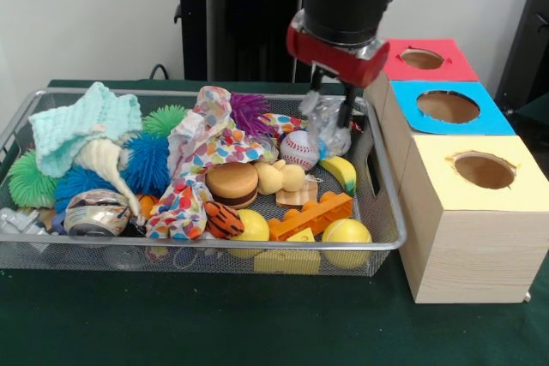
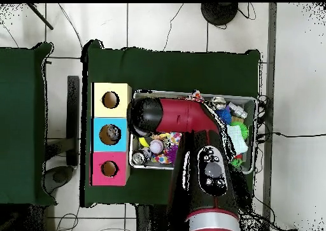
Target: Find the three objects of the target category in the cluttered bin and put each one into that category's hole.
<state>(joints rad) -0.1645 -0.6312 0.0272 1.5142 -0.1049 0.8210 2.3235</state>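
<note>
Lighting: bright, even, diffuse; source not visible. Shadows: soft and faint, a short dark band under the bin [image 1: 382, 242] on the green cloth [image 1: 257, 323], another beside the boxes [image 1: 467, 246]. Glare: small highlights on the clear wrapper [image 1: 328, 122] under the gripper [image 1: 330, 92] and on the tin [image 1: 96, 216]. Focus: front view slightly soft throughout. Overhead view: floor [image 2: 153, 25] near white, toys in the bin small and hard to distinguish.

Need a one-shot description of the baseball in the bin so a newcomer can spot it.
Start at the wire mesh bin on the green table and go to its end nearest the three coloured boxes. Just below the gripper, which holds a crumpled clear plastic wrapper, sits the baseball, beside a yellow banana. It is the only white ball with red stitching; the other balls are yellow or spiky.
</note>
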